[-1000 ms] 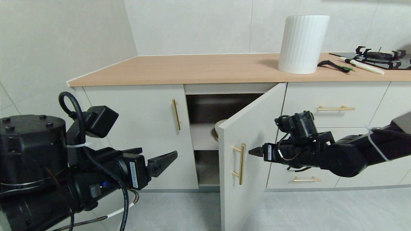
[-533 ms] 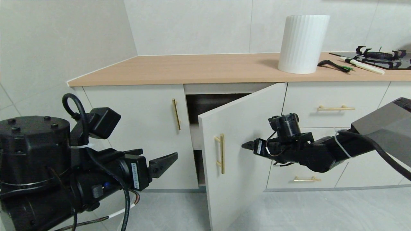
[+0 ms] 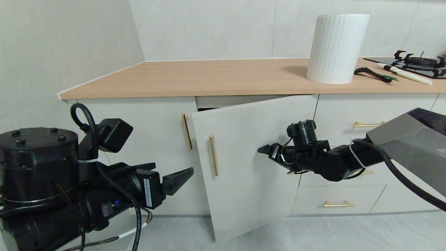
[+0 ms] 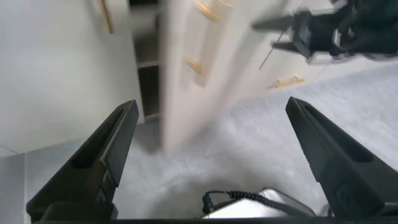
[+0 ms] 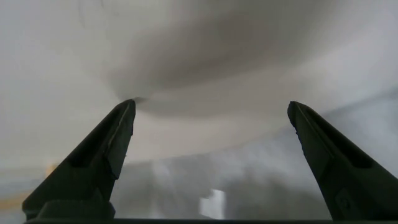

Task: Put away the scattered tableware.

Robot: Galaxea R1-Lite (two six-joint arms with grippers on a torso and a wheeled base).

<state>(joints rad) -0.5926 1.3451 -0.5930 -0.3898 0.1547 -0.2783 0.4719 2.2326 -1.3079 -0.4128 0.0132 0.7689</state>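
The white cabinet door [image 3: 251, 167] with a gold handle [image 3: 213, 156] stands only slightly ajar under the wooden counter [image 3: 195, 76]. My right gripper [image 3: 265, 150] is open, its fingertips at the door's outer face, which spreads close before it in the right wrist view [image 5: 186, 62]. My left gripper [image 3: 181, 176] hangs open and empty, low and left of the door. In the left wrist view the door [image 4: 186, 74] and the right gripper [image 4: 273, 25] lie beyond the left gripper's [image 4: 211, 155] spread fingers [image 4: 106, 149]. The cabinet's inside is mostly hidden.
A tall white ribbed container [image 3: 336, 48] stands on the counter at the right. Beside it lie a black utensil [image 3: 373, 74] and a white-handled one [image 3: 409, 75], next to a gas hob [image 3: 423, 62]. Drawers with gold handles [image 3: 369, 123] sit right of the door. The grey floor [image 3: 313, 233] is open.
The door has swung from half open to nearly shut, with my right gripper following it leftward. The bowl seen inside earlier is now hidden. The head camera has shifted slightly.
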